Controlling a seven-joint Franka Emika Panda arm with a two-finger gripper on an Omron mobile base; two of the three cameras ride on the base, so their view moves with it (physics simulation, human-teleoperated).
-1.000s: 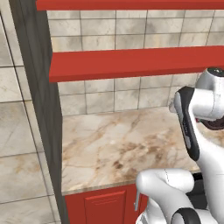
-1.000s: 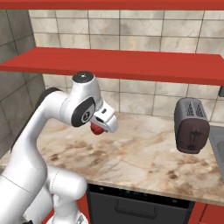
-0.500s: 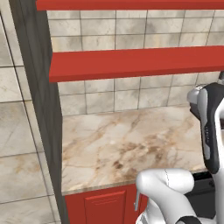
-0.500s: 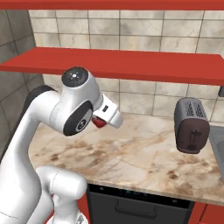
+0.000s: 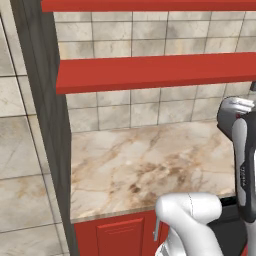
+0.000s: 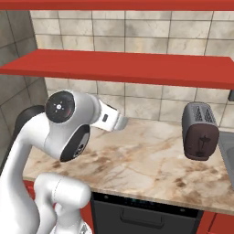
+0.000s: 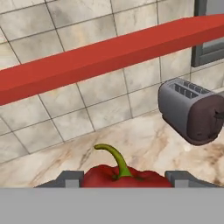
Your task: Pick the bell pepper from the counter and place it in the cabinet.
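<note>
In the hand view the bell pepper, glossy red with a curved green stem, sits between my two fingertips. My gripper is shut on it and holds it above the beige marble counter. The cabinet's lower red shelf board runs across ahead of the hand and above it. The same shelf spans the right base view over the counter. In the left base view the shelf meets the dark grey side panel above the counter.
A dark toaster stands on the counter at the right, also ahead and to the right of the hand. A tiled wall backs the counter. A second red board lies higher up. Red cupboard doors sit under the counter.
The arm has swung up and round: its elbow has come closer to the right base camera, hiding the pepper there. In the left base view the arm has moved further right.
</note>
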